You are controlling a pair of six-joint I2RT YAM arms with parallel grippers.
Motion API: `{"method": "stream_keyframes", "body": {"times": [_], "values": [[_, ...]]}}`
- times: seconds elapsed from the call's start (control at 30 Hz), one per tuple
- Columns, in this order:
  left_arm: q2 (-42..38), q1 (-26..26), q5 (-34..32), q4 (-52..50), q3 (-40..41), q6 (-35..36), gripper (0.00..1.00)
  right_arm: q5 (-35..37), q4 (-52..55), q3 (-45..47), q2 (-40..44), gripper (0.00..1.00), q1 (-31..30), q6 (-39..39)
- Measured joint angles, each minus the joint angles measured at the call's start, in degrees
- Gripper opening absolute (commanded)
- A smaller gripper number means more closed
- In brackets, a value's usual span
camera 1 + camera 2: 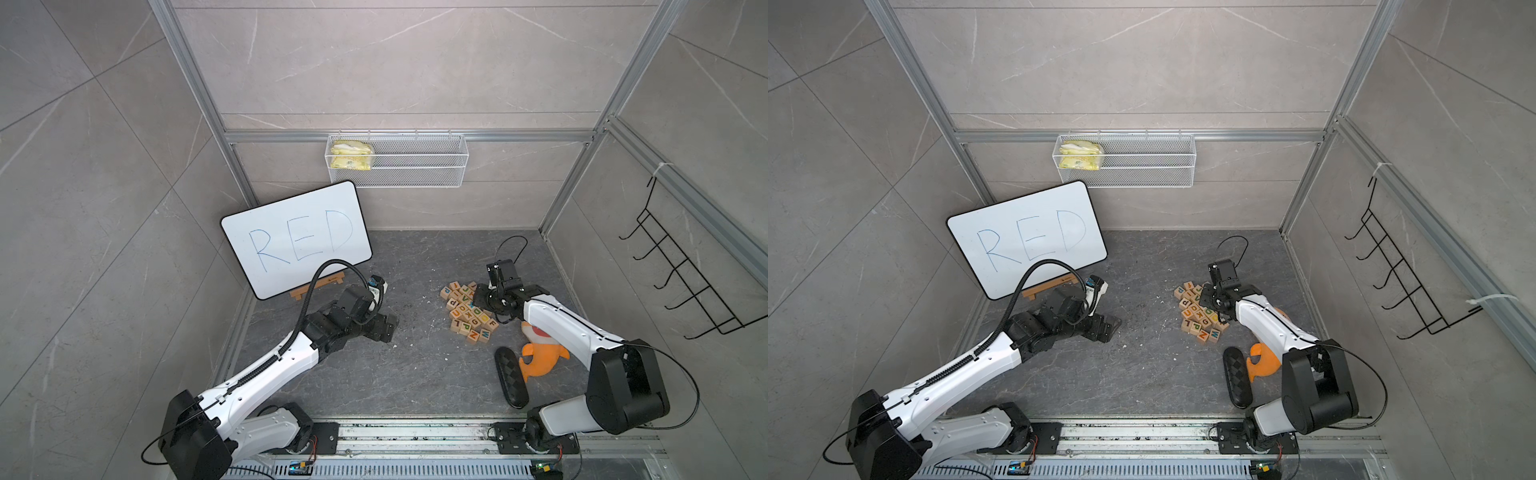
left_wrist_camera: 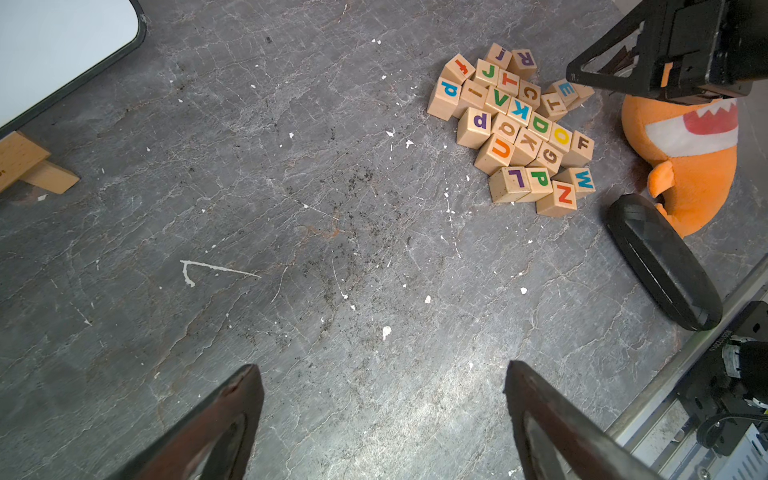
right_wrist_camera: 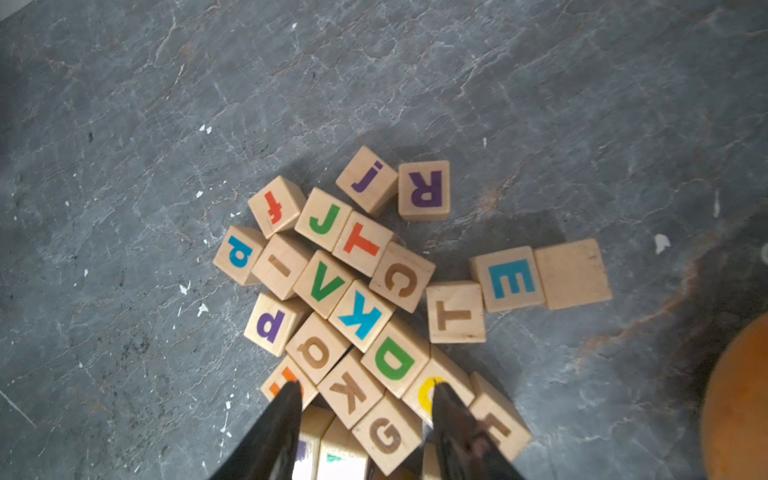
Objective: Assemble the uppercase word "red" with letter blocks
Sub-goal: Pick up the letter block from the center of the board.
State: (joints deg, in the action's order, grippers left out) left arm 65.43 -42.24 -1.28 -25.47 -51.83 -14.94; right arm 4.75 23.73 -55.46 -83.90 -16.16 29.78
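Top views: I log the letter blocks heaped on the counter, right of centre, beneath my right arm's wrist. The white board leans at rear left and the orange plush lies near the heap.

Left wrist: left jaws wide apart over the counter, holding nothing. R block, E block and D block are in the heap.

Right wrist: right jaws apart, gripping nothing, tips flanking the G block. The D block lies just beyond; the E block and R block sit at the heap's edge.

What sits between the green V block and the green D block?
The blue K block, touching both the green V block and the green D block; clearest in the right wrist view.
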Motion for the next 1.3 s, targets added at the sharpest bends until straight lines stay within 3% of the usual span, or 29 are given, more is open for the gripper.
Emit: {"method": "stream_keyframes", "body": {"times": [0.8, 1.3], "values": [[0.94, 0.00, 0.26, 0.26, 0.00, 1.42, 0.96, 11.10, -1.97, 13.35, 17.27, 0.60, -1.62, 0.87], [3.43, 0.00, 0.96, 3.98, 0.02, 4.59, 0.97, 11.63, -6.64, 13.86, 13.62, 0.61, -1.60, 1.14]]}}
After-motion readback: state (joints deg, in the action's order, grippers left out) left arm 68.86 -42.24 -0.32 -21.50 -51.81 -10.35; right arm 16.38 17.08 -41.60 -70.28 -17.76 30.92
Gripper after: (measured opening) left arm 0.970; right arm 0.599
